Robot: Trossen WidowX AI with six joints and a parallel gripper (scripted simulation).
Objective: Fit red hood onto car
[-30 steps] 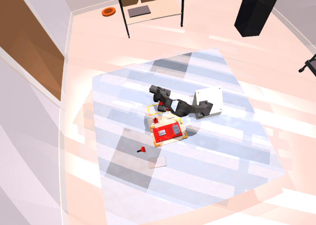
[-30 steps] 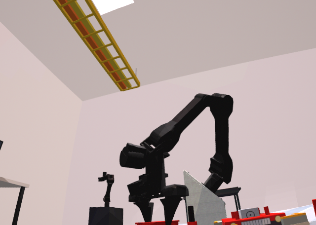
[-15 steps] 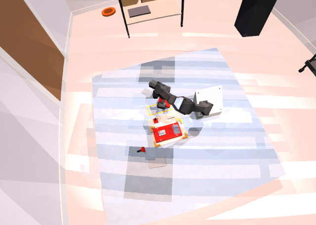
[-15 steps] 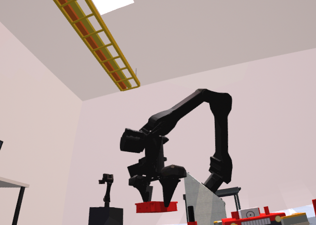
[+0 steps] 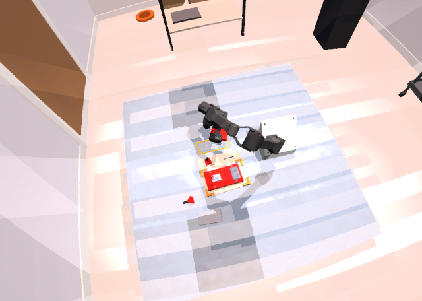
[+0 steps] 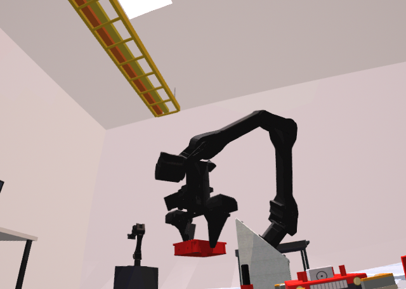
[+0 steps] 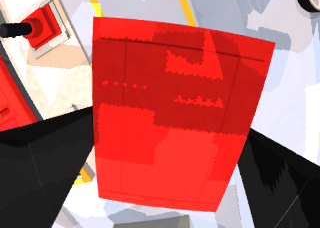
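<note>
My gripper is shut on the hood, a finger on each long side. The red hood hangs level in the air, roof up, beyond the yellow outline. Its corner holes are hidden from the wrist camera. The red chassis sits in the pale jig with orange corners, apart from the hood. The engine block is on its deck. Red pegs stand beside the block, one peg to its right in the exterior view.
A red piece with a black post stands between the outline and the chassis. A small red and black piece and a grey block lie past the jig. The arm's pale base plate is at the right.
</note>
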